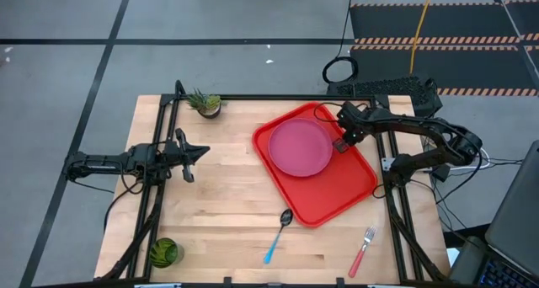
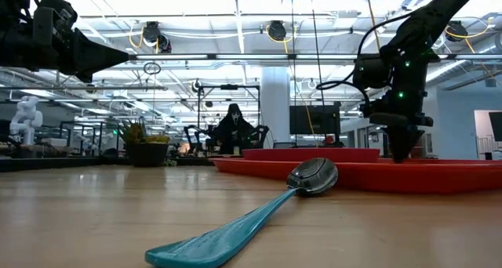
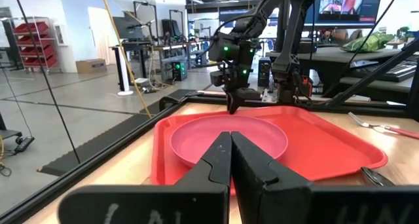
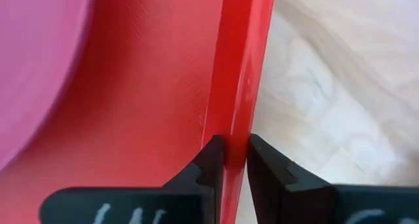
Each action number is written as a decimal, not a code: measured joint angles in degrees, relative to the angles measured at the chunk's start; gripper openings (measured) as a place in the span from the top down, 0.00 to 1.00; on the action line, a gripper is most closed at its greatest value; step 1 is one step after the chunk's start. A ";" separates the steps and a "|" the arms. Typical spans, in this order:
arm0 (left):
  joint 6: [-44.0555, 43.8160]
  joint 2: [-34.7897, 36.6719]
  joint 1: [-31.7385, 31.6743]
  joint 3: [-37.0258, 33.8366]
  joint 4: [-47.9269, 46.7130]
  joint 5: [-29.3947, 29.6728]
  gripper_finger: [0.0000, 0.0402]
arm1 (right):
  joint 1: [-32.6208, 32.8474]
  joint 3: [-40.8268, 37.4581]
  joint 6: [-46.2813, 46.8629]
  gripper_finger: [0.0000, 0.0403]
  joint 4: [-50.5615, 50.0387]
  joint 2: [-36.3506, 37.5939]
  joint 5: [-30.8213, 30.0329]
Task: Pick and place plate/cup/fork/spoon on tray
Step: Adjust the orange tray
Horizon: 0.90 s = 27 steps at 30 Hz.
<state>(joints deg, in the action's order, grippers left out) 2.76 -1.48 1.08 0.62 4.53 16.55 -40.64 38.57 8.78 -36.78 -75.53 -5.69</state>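
Observation:
The red tray (image 1: 337, 191) lies at the table's right with the pink plate (image 1: 300, 147) flat on it. My right gripper (image 1: 342, 142) stands at the tray's far right rim, shut on it. My left gripper (image 1: 200, 152) is shut and empty, held above the table's left half. The blue-handled spoon (image 1: 278, 234) lies on the table just in front of the tray. The red-handled fork (image 1: 363, 249) lies near the front right edge. The green cup (image 1: 165, 253) stands at the front left corner. My right gripper (image 4: 236, 155) pinches the tray's raised rim (image 4: 239, 106) on its far right side, one finger inside the tray and one outside. The fingers come from above, pointing down. In the low view the tray (image 2: 439, 174) lies on the table.
A small potted plant (image 1: 205, 104) stands at the far left corner. Bare wood lies between the left arm and the tray. A dark frame runs along the table's edges.

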 joint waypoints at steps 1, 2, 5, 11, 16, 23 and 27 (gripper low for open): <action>0.00 0.00 0.00 -0.02 -0.02 -0.02 0.99 | 0.19 0.00 -0.71 0.91 0.26 0.00 0.00; -0.02 0.00 0.01 0.00 -0.02 0.00 0.99 | 0.32 0.00 -1.44 0.91 0.61 0.00 0.03; -0.01 -0.02 0.02 -0.01 -0.02 -0.01 0.99 | 1.14 0.00 -2.54 0.91 1.04 0.00 0.02; -0.01 0.00 0.02 -0.01 -0.02 0.00 0.99 | 3.89 0.03 -4.75 0.91 1.97 -0.85 0.02; 0.00 0.00 0.00 -0.01 -0.02 0.00 0.99 | 6.02 0.17 -5.63 0.91 6.60 -2.92 -0.17; -0.01 -0.01 0.02 -0.02 -0.02 0.00 0.99 | 8.33 0.20 -8.73 0.91 14.64 -4.42 -0.01; 0.00 0.00 0.02 -0.02 -0.02 -0.01 0.99 | 8.90 2.02 -11.81 0.91 14.49 -4.56 -0.04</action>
<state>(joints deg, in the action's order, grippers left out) 2.76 -1.48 1.10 0.61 4.51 16.54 -31.73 40.59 -3.03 -22.29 -80.08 -5.74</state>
